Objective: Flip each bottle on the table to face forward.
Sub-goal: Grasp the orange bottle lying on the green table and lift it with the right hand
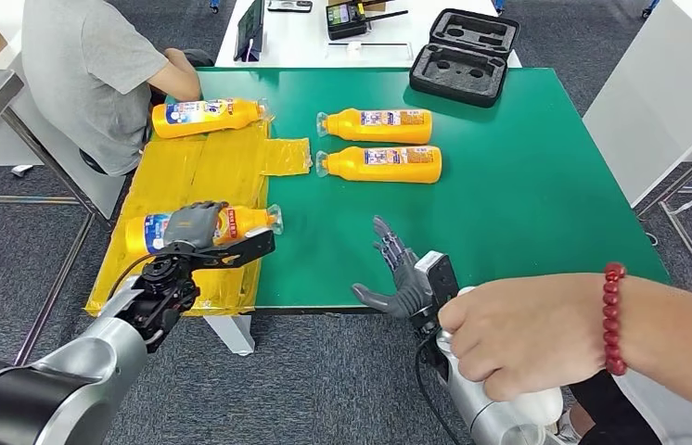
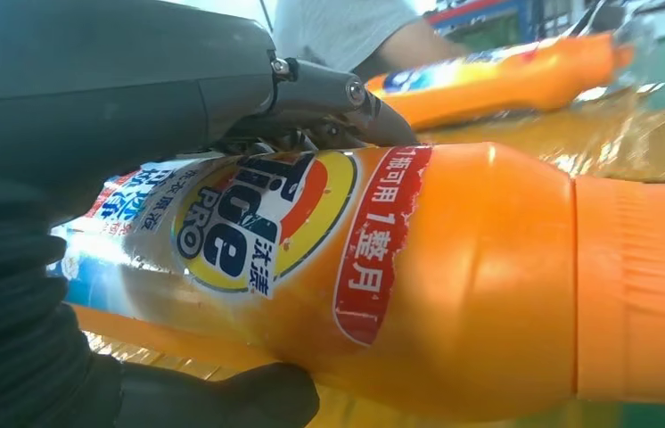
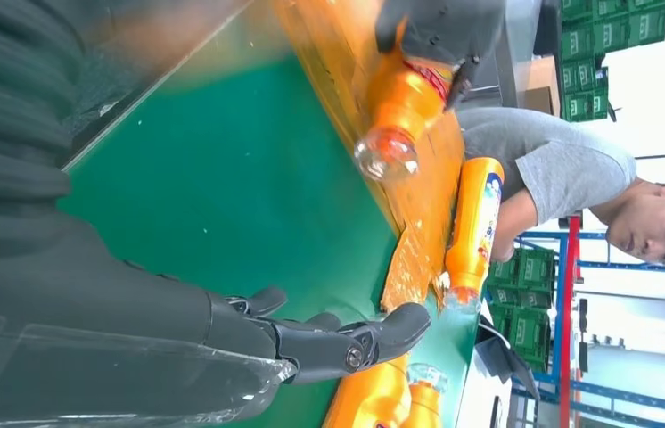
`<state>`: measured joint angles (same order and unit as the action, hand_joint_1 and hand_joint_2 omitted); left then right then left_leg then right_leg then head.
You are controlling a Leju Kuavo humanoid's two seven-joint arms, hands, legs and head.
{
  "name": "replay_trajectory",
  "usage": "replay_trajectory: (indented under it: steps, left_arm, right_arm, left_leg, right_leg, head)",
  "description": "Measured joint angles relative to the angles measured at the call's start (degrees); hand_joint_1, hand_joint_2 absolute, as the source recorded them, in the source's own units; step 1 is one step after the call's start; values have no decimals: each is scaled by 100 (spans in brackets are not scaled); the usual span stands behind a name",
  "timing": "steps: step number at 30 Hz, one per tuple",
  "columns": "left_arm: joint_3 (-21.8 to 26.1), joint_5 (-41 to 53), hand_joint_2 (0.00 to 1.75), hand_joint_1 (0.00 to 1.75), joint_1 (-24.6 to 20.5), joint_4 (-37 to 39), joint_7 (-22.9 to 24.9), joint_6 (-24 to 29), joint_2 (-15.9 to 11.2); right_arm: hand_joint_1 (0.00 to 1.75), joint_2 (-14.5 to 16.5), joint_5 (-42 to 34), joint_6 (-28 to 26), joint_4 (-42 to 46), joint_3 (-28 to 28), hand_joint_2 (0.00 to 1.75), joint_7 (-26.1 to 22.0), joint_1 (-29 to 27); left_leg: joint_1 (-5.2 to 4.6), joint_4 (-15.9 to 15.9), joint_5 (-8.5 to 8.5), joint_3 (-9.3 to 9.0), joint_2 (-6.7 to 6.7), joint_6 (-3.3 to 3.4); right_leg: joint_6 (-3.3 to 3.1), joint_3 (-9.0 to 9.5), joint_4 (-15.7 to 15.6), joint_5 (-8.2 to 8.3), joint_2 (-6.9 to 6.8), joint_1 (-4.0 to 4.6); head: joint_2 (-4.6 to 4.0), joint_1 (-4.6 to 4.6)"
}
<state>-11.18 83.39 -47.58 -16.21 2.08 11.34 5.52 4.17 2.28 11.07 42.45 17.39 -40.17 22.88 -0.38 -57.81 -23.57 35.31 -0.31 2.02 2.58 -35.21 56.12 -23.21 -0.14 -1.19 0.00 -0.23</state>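
Green worktop (image 1: 528, 185), seen from the head view, with a wrinkled yellow sheet (image 1: 196, 176) covering its 9 o'clock side and a small yellow flap reaching toward centre.

Four orange bottles, all lying on their sides with clear caps pointing to 3 o'clock or 9 o'clock:
- near bottle (image 1: 242, 221) at about 8 o'clock on the yellow sheet, cap toward 3 o'clock. The left robot hand (image 1: 196, 225) grips it around the middle, fingers wrapped over the label. The left wrist view shows the label (image 2: 262, 223) facing the camera, with the thumb (image 2: 249, 401) under the body.
- far-left bottle (image 1: 208, 118) at about 10 o'clock on the sheet, just beside a seated person's forearm (image 1: 175, 79).
- two centre bottles, upper centre bottle (image 1: 378, 124) and lower centre bottle (image 1: 381, 163), parallel, just beside each other at about 12 o'clock on the bare green, caps toward 9 o'clock, labels up.

Right robot hand (image 1: 396, 273) hovers over the 6 o'clock edge of the worktop, fingers spread, holding nothing. A person's hand (image 1: 519, 334) with a red bead bracelet (image 1: 613, 317) grips the right arm just behind the wrist.

Black foam-lined case (image 1: 463, 56), open, at about 1 o'clock on the far edge.
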Motion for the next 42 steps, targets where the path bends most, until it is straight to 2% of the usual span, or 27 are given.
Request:
replay_trajectory:
  steps: [8, 10, 15, 22, 23, 26, 27, 36, 42]
  left_arm:
    - [57, -2, 175, 175, 72, 112, 169, -6, -239]
    - [76, -33, 175, 175, 78, 129, 43, 14, -270]
    - [133, -20, 175, 148, 94, 150, -367, -14, -289]
    - [135, 110, 175, 147, 106, 161, -784, 130, -291]
    - [135, 112, 175, 125, 110, 161, -809, 150, -291]
    - [135, 116, 175, 15, 121, 163, -836, 182, -290]
    - [135, 120, 175, 0, 124, 164, -838, 194, -290]
    - [134, 220, 175, 0, 109, 170, -844, 702, -284]
    - [134, 230, 175, 0, 94, 169, -844, 762, -272]
  right_arm:
    - [0, 2, 16, 26, -2, -4, 175, 0, 14]
    - [0, -2, 8, 26, -3, -4, 175, 0, 18]
    - [0, -33, -16, 27, -4, -6, 175, 0, 18]
    - [0, -77, -60, 28, -4, -8, 175, 0, 17]
    - [0, -81, -66, 28, -4, -8, 175, 0, 17]
    - [0, -90, -75, 28, -5, -8, 175, 0, 17]
    - [0, -91, -76, 28, -5, -8, 175, 0, 17]
    - [0, -91, -96, 26, -55, -8, 175, 0, 38]
    - [0, -90, -97, 24, -79, -8, 175, 0, 48]
  left_leg:
    - [0, 0, 0, 1, -1, 0]
    - [0, 0, 0, 0, -1, 0]
    - [-1, 0, 0, 0, -2, 0]
    - [-1, 0, 0, 0, -1, 0]
    - [-1, 0, 0, 0, 0, 0]
    - [-1, 0, 0, 0, 0, 0]
    - [-1, 0, 0, 0, 0, 0]
    - [-1, 0, 0, -1, 0, 0]
    - [-1, 0, 0, -1, 0, 0]
  right_leg:
    - [0, 0, 0, 0, -1, 0]
    - [0, 0, 0, 0, -1, -1]
    - [0, 1, 0, 0, -1, -1]
    - [0, 0, 0, 0, -1, -1]
    - [0, 0, 0, 0, 0, -1]
    - [0, 0, 0, 0, 0, 0]
    - [0, 0, 0, 0, 0, 0]
    - [0, 0, -1, 0, 0, 0]
    - [0, 0, 0, 0, 0, -1]
  head:
    - [0, 0]
    - [0, -1]
    - [0, 0]
    - [0, 1]
    - [0, 0]
    - [0, -1]
    - [0, -1]
    - [0, -1]
    - [0, 1]
